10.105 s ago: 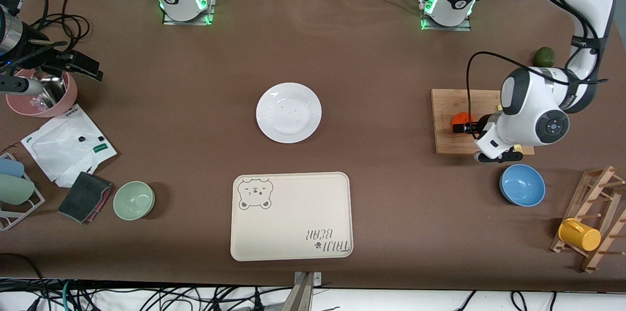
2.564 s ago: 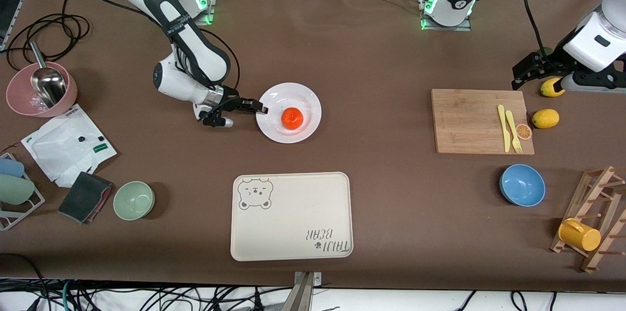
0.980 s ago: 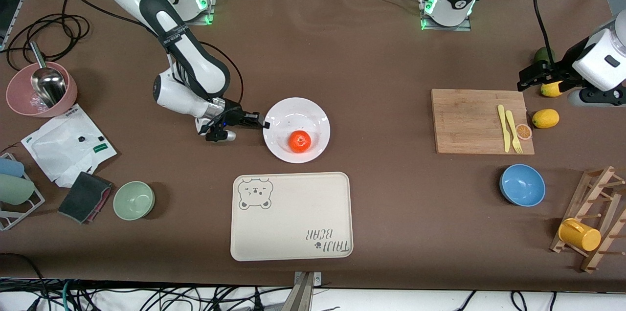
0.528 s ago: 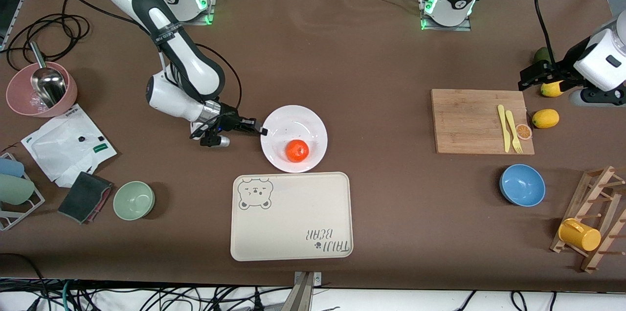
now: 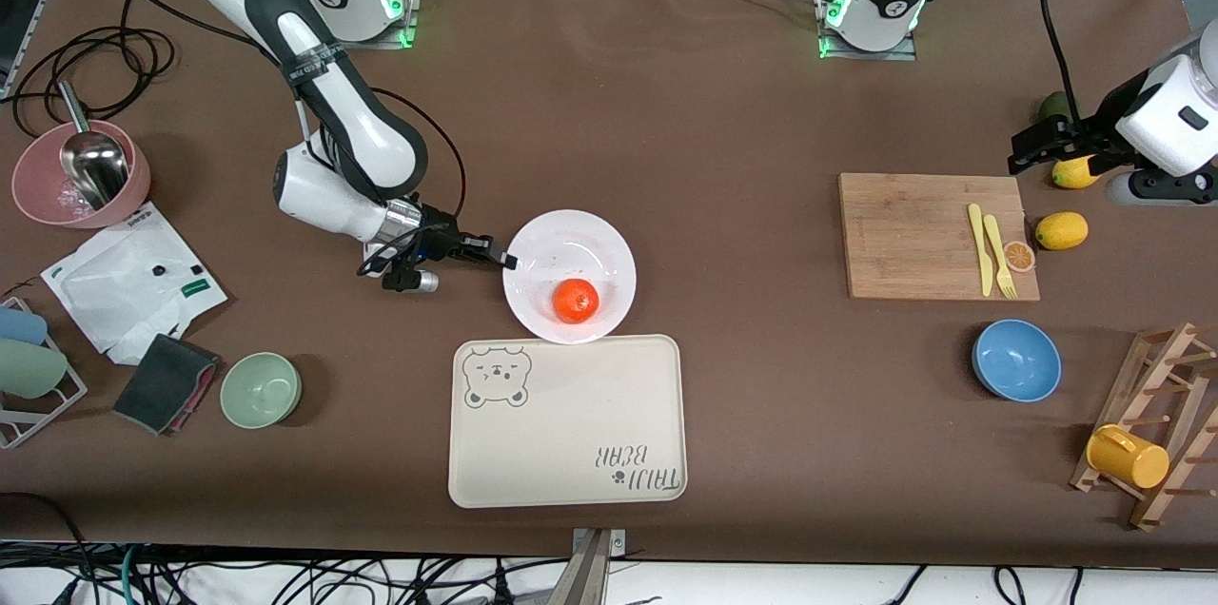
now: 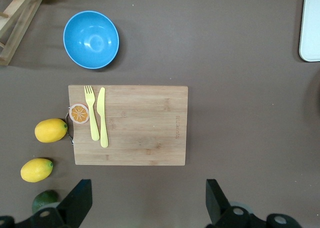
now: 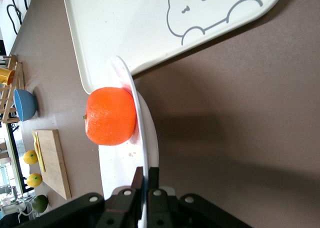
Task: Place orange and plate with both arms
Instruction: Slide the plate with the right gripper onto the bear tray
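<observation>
The white plate (image 5: pixel 571 239) sits near the middle of the table with the orange (image 5: pixel 576 301) on its part nearest the front camera. That edge of the plate overlaps the bear tray's rim. My right gripper (image 5: pixel 504 260) is shut on the plate's rim at the right arm's end. The right wrist view shows the pinched plate (image 7: pixel 116 163), the orange (image 7: pixel 111 116) and my right gripper (image 7: pixel 146 180). My left gripper (image 5: pixel 1026 151) is open and empty, up over the table by the cutting board; the left wrist view shows it too (image 6: pixel 147 208).
The beige bear tray (image 5: pixel 567 419) lies nearer the front camera than the plate. At the left arm's end are a cutting board (image 5: pixel 913 234) with yellow cutlery (image 5: pixel 985 248), two lemons (image 5: pixel 1061 230), a blue bowl (image 5: pixel 1016 360) and a mug rack (image 5: pixel 1151 429). A green bowl (image 5: pixel 261 389) stands at the right arm's end.
My right gripper has carried the plate with the orange toward the front camera, up to the tray's rim. The orange has been put on the plate. The left arm has risen.
</observation>
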`<control>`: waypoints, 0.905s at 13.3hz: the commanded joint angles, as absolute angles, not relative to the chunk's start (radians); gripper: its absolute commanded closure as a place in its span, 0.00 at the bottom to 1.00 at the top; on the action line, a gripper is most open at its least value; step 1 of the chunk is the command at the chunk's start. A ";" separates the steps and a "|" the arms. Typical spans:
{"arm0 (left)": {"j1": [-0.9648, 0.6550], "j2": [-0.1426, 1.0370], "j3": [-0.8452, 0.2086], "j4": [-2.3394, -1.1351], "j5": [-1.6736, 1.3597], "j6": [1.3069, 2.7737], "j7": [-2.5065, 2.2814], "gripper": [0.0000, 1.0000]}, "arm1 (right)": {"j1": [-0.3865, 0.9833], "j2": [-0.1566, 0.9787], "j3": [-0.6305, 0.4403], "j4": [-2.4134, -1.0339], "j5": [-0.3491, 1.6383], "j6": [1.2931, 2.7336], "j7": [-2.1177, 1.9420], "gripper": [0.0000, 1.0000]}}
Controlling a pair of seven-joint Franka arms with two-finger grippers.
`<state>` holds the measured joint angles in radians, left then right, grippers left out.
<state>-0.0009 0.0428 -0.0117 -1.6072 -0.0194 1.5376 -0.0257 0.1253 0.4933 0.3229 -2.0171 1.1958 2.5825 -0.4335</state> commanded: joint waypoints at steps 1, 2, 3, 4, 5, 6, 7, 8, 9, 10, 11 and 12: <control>0.002 0.051 -0.011 -1.578 -0.034 1.513 -0.023 0.00 | 0.100 0.471 0.321 -1.985 1.216 2.536 -0.426 1.00; 0.002 0.051 -0.011 -1.578 -0.034 1.513 -0.023 0.00 | 0.080 0.471 0.321 -1.965 1.215 2.520 -0.428 1.00; 0.002 0.051 -0.011 -1.578 -0.034 1.513 -0.023 0.00 | 0.062 0.474 0.319 -1.942 1.213 2.502 -0.428 1.00; 0.002 0.051 -0.011 -1.577 -0.034 1.513 -0.023 0.00 | 0.039 0.480 0.319 -1.912 1.212 2.481 -0.428 1.00; 0.002 0.051 -0.009 -1.577 -0.034 1.513 -0.023 0.00 | 0.025 0.494 0.319 -1.881 1.207 2.473 -0.428 1.00; 0.002 0.052 -0.009 -1.575 -0.034 1.513 -0.023 0.00 | 0.015 0.524 0.319 -1.834 1.206 2.471 -0.429 1.00; 0.003 0.051 -0.009 -1.575 -0.034 1.513 -0.023 0.00 | 0.008 0.560 0.319 -1.789 1.204 2.471 -0.431 1.00; 0.003 0.052 -0.009 -1.574 -0.034 1.513 -0.023 0.00 | 0.002 0.599 0.318 -1.737 1.203 2.471 -0.434 1.00; 0.002 0.052 -0.009 -1.575 -0.034 1.513 -0.031 0.00 | 0.002 0.633 0.318 -1.694 1.200 2.471 -0.433 1.00; 0.002 0.052 -0.009 -1.575 -0.034 1.514 -0.034 0.00 | 0.002 0.664 0.318 -1.657 1.189 2.471 -0.433 1.00; 0.002 0.052 -0.011 -1.575 -0.034 1.513 -0.034 0.00 | -0.002 0.690 0.318 -1.632 1.183 2.471 -0.433 1.00; 0.003 0.052 -0.009 -1.575 -0.034 1.513 -0.034 0.00 | 0.002 0.718 0.311 -1.611 1.181 2.471 -0.431 1.00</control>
